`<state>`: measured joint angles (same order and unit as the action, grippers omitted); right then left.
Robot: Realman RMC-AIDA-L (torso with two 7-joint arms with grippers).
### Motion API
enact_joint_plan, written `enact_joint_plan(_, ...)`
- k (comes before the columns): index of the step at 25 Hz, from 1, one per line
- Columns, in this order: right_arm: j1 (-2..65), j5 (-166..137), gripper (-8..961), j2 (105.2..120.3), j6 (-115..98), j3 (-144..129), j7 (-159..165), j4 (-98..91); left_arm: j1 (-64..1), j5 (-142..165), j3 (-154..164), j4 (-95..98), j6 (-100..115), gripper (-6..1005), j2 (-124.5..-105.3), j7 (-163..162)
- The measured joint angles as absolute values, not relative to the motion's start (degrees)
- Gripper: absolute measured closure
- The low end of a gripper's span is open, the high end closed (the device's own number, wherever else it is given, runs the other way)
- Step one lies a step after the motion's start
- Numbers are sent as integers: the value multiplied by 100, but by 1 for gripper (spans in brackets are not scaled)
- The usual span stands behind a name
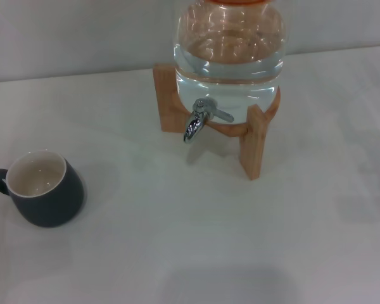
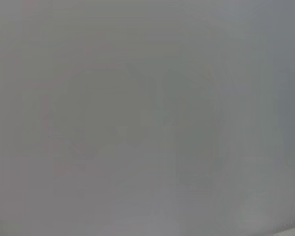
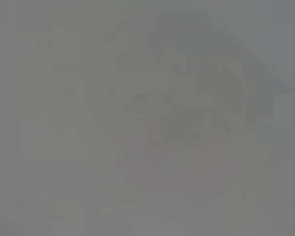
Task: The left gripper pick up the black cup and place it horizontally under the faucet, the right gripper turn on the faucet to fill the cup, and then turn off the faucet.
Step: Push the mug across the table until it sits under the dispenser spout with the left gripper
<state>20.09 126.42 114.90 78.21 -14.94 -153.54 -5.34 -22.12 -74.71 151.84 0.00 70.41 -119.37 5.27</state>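
Neither the left gripper nor the right gripper appeared in any view, so whether their fingers were apart or together could not be told, and nothing could be placed relative to them. Both wrist views showed only featureless grey.

In the head view the black cup [image 1: 43, 190] stood upright on the white table [image 1: 196, 240], its cream lining dry, handle pointing away from the dispenser. Well apart from it, a clear glass jar [image 1: 229, 47] holding water sat on a wooden stand [image 1: 253, 142]. The chrome faucet [image 1: 196, 121] projected from the jar's base, spout turned downward, nothing beneath it.
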Motion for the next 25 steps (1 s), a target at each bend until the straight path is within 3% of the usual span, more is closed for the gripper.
enact_joint_plan(25,1993,12609,97,11496,7633,-1497,-15355,-536,-1874,-7306,15229,179,7234,163,-11941,527)
